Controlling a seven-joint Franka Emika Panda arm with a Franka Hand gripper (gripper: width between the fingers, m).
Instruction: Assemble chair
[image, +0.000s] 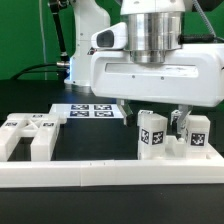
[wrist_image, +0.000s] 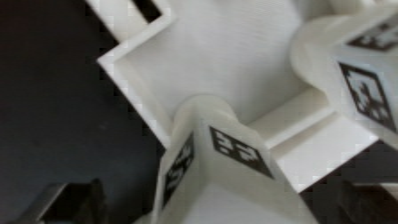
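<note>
The chair is in loose white parts, each with black-and-white tags. In the exterior view two blocky upright pieces (image: 150, 132) (image: 197, 133) stand at the right, just behind the front rail. My gripper (image: 153, 114) hangs over the nearer-to-centre piece, one finger on each side and a gap at both, so it is open and grips nothing. In the wrist view that tagged piece (wrist_image: 222, 150) rises between the dark fingers (wrist_image: 75, 203), with a flat white chair part (wrist_image: 196, 70) under it and another tagged block (wrist_image: 365, 90) beside it.
More white chair parts (image: 27, 135) lie at the exterior view's left. The marker board (image: 90, 110) lies flat behind them. A long white border rail (image: 100, 177) runs along the front. The arm's white body fills the upper part of the exterior view.
</note>
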